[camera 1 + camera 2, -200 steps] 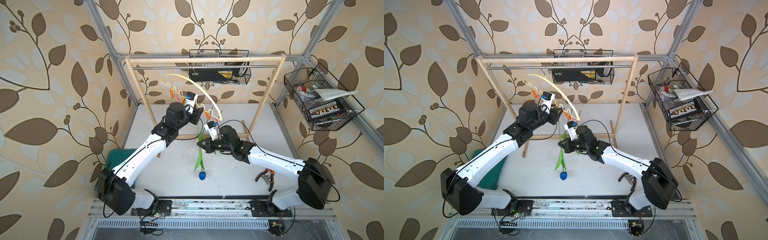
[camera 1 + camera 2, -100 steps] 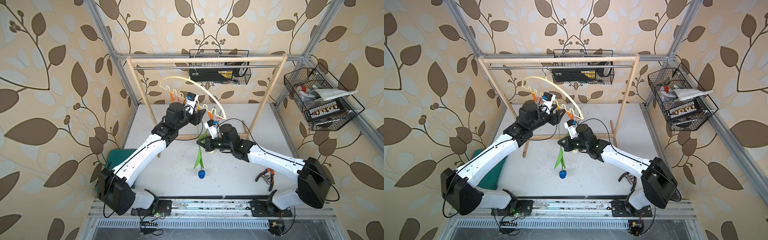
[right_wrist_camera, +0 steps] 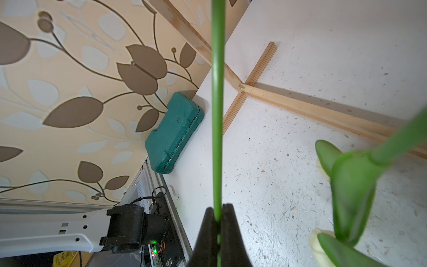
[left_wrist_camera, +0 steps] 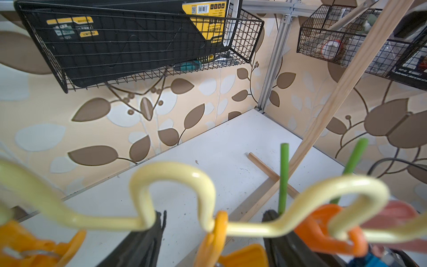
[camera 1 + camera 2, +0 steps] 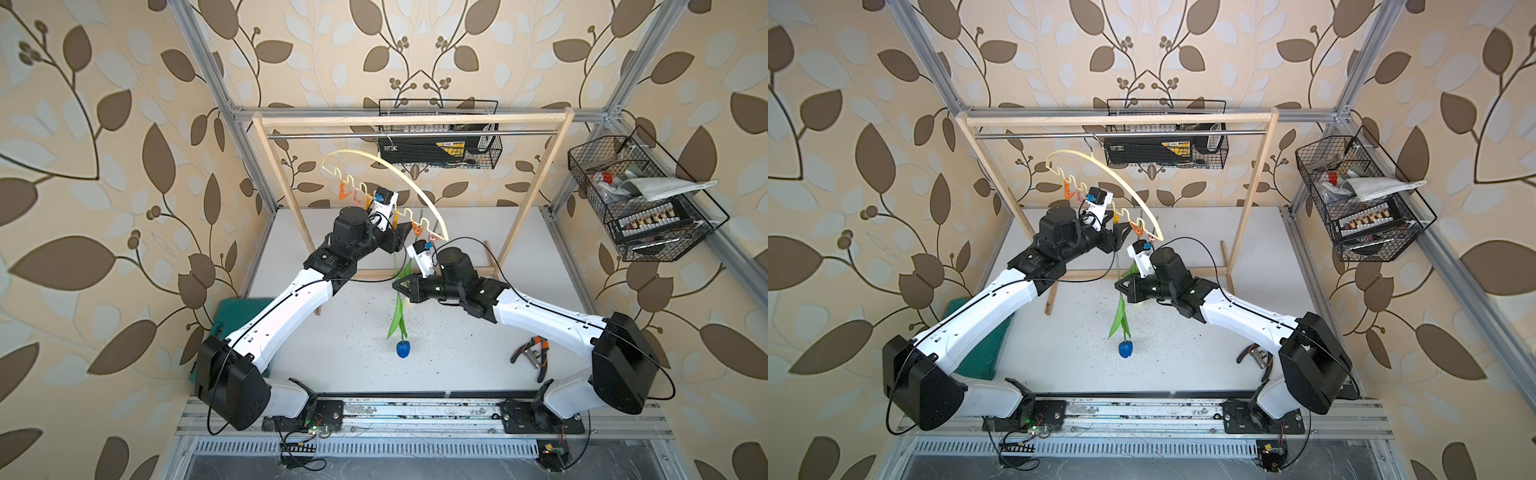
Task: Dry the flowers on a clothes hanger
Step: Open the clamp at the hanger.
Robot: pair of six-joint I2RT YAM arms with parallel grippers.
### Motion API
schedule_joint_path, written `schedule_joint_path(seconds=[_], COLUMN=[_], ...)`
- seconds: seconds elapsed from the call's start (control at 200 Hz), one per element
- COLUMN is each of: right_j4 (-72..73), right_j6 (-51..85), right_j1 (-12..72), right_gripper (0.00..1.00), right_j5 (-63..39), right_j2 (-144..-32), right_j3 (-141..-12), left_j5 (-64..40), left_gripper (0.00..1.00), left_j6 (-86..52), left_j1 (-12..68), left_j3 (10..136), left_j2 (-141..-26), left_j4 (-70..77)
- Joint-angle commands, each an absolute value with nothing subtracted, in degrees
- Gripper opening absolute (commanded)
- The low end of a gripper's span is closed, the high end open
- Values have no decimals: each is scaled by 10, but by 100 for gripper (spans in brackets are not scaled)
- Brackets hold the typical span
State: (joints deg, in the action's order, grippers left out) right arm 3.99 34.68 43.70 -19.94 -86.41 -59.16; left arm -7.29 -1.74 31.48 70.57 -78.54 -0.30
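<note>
The left gripper [image 4: 215,212] is held with jaws apart at the wavy bar of the cream clothes hanger [image 4: 171,167], an orange clip [image 4: 217,240] being flanked by them. The blue tulip [image 5: 402,348] is suspended head down below the hanger, and its green stem [image 3: 217,115] is clamped in the closed right gripper [image 3: 217,215].

clothes hanger [image 4: 175,167]: cream arc w/ wavy lower bar, hung tilted by its hook on metal rod [image 5: 519,133]; orange + pink clips [image 4: 323,231] along the waves. Blue tulip [image 5: 402,348] hangs head-down, stem approx. vertical, leaves drooping just above the head; right gripper [image 3: 218,209] pinches the stem. I can't tell if its top end is clipped. Two other stem ends [image 4: 284,175] poke up by the orange/pink clips; cream heads [image 3: 320,252] I see only in part.
</note>
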Motion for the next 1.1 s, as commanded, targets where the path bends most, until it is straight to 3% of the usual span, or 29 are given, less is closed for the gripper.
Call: schedule_joint_path(seconds=[0.0,0.17,0.74,1.095], right_j4=[37,38,39,73], right_j6=[344,345,345,391], right_j1=[435,435,436,418], right_gripper=[0,0,0,0], right_j5=[-209,-214,-219,-226], right_j2=[-871,-875,-880,-885], right_j3=[-611,-612,-616,-619], left_j5=[-80,-82,-91,-91], left_gripper=[65,54,34,30], left_j6=[-11,-13,-31,-55], left_j1=[315,315,315,315], left_j3=[705,705,721,743], left_j2=[-778,-776,-781,-787], left_j4=[21,24,10,-18])
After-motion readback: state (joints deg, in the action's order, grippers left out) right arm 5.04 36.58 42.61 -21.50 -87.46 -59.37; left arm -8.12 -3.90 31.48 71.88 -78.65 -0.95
